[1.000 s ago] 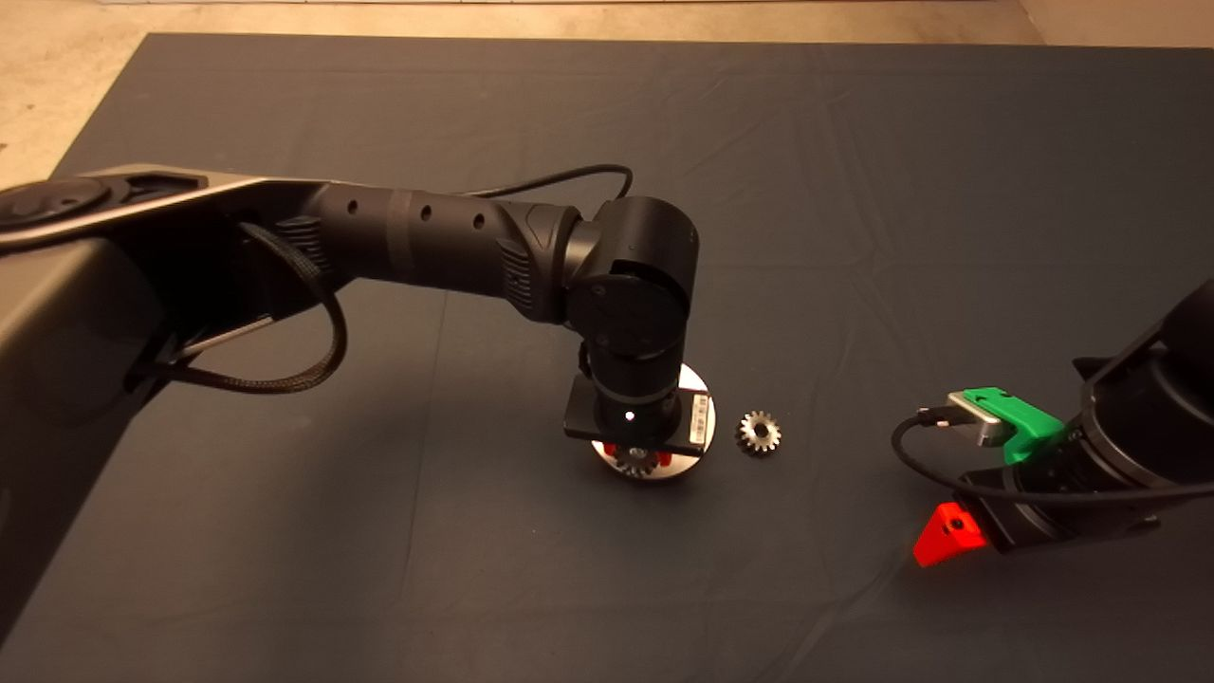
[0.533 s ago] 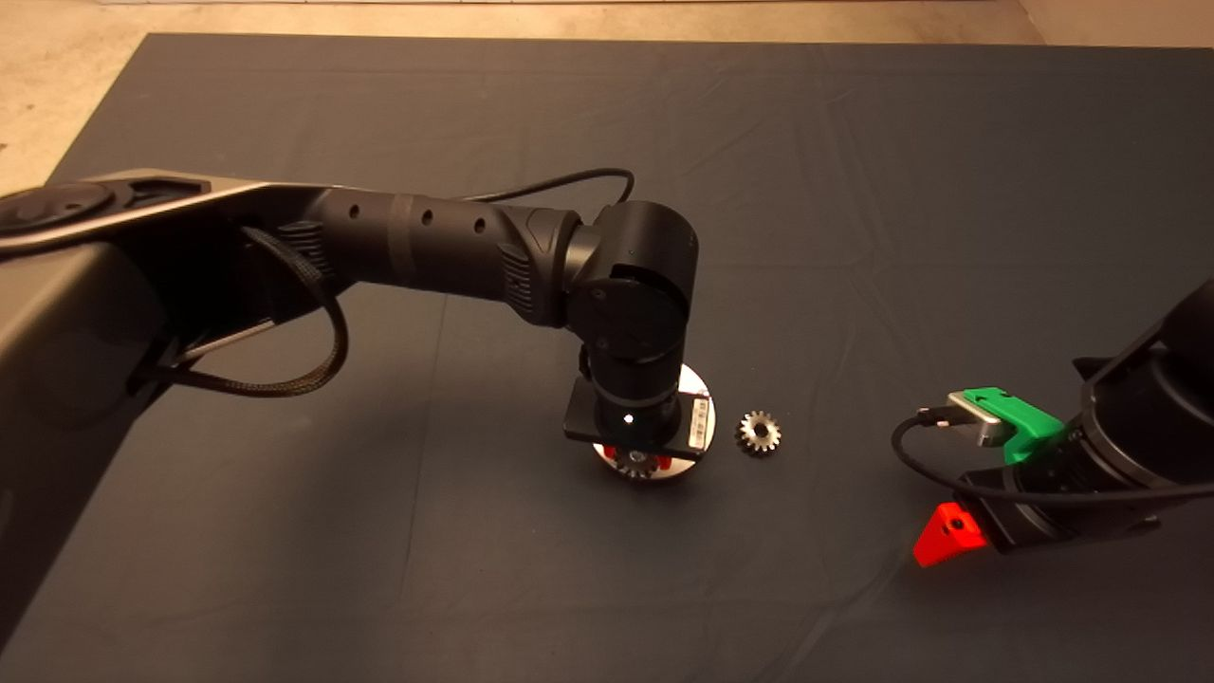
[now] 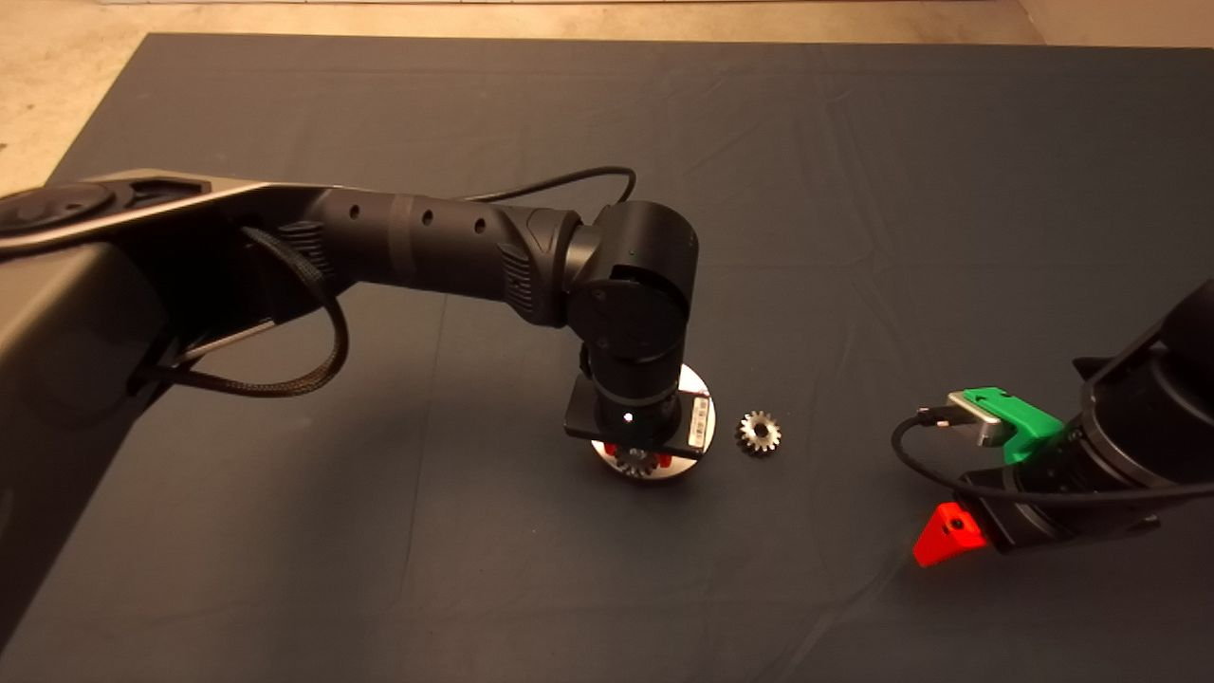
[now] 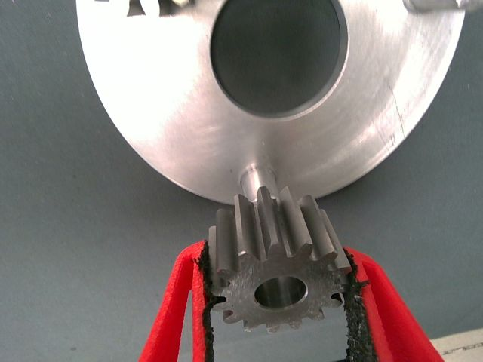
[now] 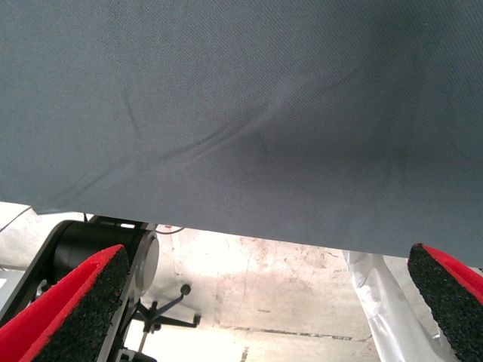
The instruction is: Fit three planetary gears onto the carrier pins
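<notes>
My left gripper [image 4: 277, 260] is shut on a small silvery planetary gear [image 4: 275, 279], holding it by its toothed sides just above the rim of the flat silver carrier disc [image 4: 173, 121]. One carrier pin [image 4: 255, 178] stands right beyond the held gear, apart from its centre hole. Another pin [image 4: 434, 4] shows at the disc's far rim. In the head view the left gripper [image 3: 637, 457] hangs over the disc [image 3: 679, 468], hiding most of it. A second gear [image 3: 759, 433] lies flat on the mat just right of the disc. My right gripper [image 5: 268, 260] is open and parked at the lower right.
The dark mat [image 3: 854, 190] spreads wide around the disc. The right arm's red finger [image 3: 948, 536] and green mount [image 3: 1010, 417] sit near the right edge. Pale floor [image 3: 57, 85] lies beyond the mat's far left corner.
The left wrist has shifted very slightly over the disc with the gear still in its grip. The loose gear and the right arm have not moved.
</notes>
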Controlling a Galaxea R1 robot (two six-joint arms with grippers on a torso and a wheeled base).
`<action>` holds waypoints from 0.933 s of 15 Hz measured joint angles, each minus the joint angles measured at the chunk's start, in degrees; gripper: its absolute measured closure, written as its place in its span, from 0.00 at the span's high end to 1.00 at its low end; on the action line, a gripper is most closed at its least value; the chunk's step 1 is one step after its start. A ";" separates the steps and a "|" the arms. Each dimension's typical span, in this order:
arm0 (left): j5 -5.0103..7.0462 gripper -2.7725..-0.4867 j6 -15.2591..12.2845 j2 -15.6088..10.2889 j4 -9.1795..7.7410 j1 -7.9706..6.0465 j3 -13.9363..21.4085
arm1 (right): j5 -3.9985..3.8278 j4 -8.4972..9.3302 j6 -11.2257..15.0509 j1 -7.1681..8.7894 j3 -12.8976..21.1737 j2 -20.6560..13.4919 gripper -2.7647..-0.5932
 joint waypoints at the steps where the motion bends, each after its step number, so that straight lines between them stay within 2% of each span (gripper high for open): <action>1: 0.00 0.13 0.13 0.02 0.05 0.00 -0.25 | 0.02 0.00 0.00 0.00 0.00 0.00 1.00; 7: 0.02 0.13 0.44 0.50 0.44 1.78 -0.34 | 0.00 0.00 0.00 0.00 0.00 0.00 1.00; 14: 0.09 0.13 0.87 0.50 0.90 1.93 -0.34 | 0.00 0.00 0.00 0.00 0.00 0.00 1.00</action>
